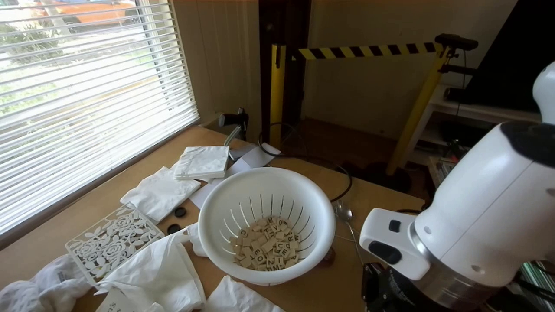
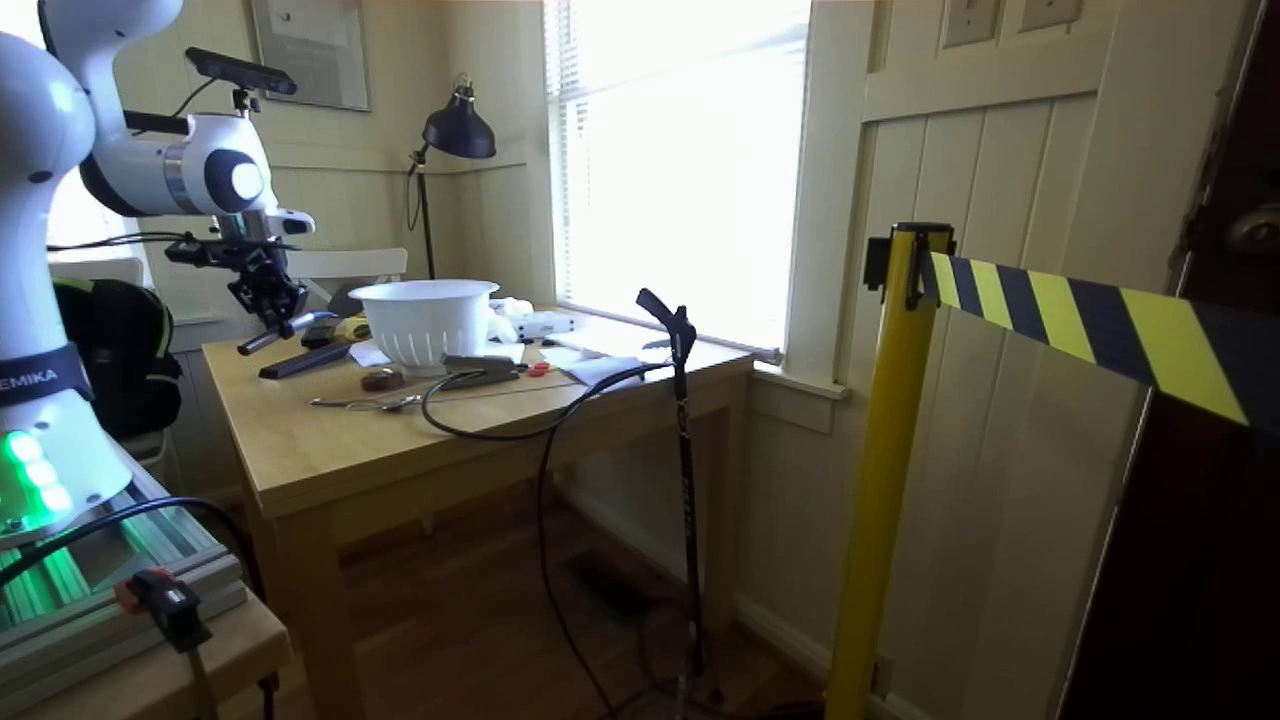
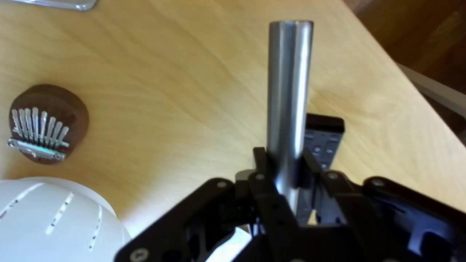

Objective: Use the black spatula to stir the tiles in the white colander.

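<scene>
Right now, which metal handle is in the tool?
The thick silver handle, held by the tool; the spoon lies on the table, its handle thinner.

Colander (image 1: 264, 190): wht throughout. Tiles (image 1: 266, 248): cream, blk lettering. Gripper (image 3: 284, 158): blk. Tool handle (image 3: 289, 91): silver. Arm (image 1: 472, 208): wht, blk accents. Table (image 3: 182, 109): lt brn, wood grain. Thumb piano (image 3: 54, 98): dk brn body, silver keys (image 3: 42, 126). Remote (image 3: 324, 138): blk. Lattice panel (image 1: 117, 241): wht, rose-and-leaf openwork. Barrier tape (image 2: 1075, 312): yel/blk diag. stripes. Barrier post (image 2: 875, 480): yel. Base lights (image 2: 38, 472): grn.
</scene>
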Action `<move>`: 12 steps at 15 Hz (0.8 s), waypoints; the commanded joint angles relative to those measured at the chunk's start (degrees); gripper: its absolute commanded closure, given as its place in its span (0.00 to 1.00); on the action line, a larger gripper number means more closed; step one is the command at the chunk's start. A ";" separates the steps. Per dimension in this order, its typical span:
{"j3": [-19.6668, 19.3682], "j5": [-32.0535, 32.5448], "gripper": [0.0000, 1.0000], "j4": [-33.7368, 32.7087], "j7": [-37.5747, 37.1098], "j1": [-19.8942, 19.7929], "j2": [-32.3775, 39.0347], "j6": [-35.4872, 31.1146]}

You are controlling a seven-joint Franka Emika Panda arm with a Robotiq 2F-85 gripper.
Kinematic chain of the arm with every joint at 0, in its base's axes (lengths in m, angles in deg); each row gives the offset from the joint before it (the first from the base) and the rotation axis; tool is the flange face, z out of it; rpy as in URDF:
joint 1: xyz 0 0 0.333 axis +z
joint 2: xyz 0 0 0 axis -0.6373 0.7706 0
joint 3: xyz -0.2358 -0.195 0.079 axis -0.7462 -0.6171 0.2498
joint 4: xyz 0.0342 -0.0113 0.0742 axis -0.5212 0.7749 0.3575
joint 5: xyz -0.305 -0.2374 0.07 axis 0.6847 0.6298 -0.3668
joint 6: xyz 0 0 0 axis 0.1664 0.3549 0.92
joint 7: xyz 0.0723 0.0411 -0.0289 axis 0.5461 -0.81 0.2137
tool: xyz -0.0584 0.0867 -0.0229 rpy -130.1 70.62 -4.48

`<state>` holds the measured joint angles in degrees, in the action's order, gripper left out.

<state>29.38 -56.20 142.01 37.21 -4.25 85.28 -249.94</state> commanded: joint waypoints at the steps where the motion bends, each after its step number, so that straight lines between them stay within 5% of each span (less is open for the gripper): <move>1: 9.06 -12.27 0.94 2.66 6.71 -4.92 -7.87 0.54; 4: 9.40 -16.91 0.94 2.07 7.33 -4.51 -12.90 5.59; 12: 8.15 -2.77 0.94 -5.73 8.38 -17.08 -20.39 41.37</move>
<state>37.97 -63.45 140.29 44.13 -18.01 66.58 -219.79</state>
